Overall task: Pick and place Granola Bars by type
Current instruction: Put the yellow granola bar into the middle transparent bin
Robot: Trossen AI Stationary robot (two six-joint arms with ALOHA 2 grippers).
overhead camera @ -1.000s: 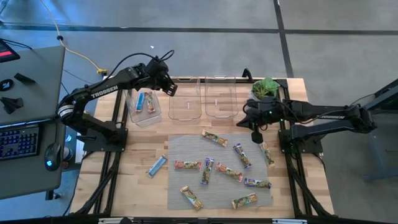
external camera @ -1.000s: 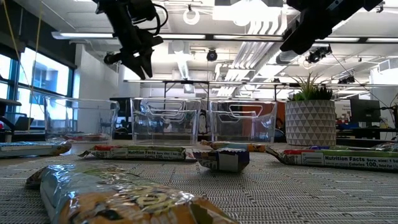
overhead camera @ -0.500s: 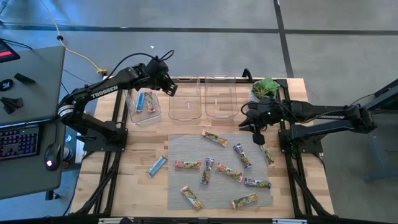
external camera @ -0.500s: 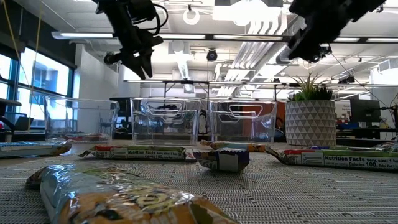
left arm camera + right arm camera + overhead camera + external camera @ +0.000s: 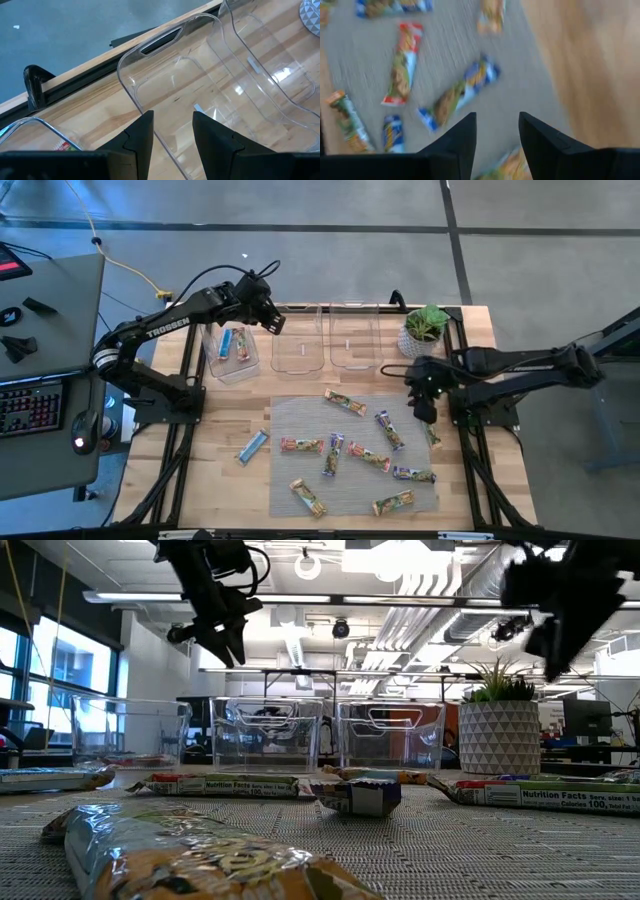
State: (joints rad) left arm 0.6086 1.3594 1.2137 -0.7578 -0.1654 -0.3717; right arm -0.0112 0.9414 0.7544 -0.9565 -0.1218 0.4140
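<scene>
Wooden bench (image 5: 215,480): right pincer (image 5: 424,412) empty, parted, above mat-edge Granola Bars (image 5: 388,429), neighbours lying clear of each other; left pincer (image 5: 274,322) empty, slightly parted, over bins.

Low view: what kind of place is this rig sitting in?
Probably an open-plan office or lab floor. Behind the clear bins run rows of desks with monitors, and exposed ducts with strip lights cross the ceiling. A keyboard sits on a desk beside the table.
</scene>
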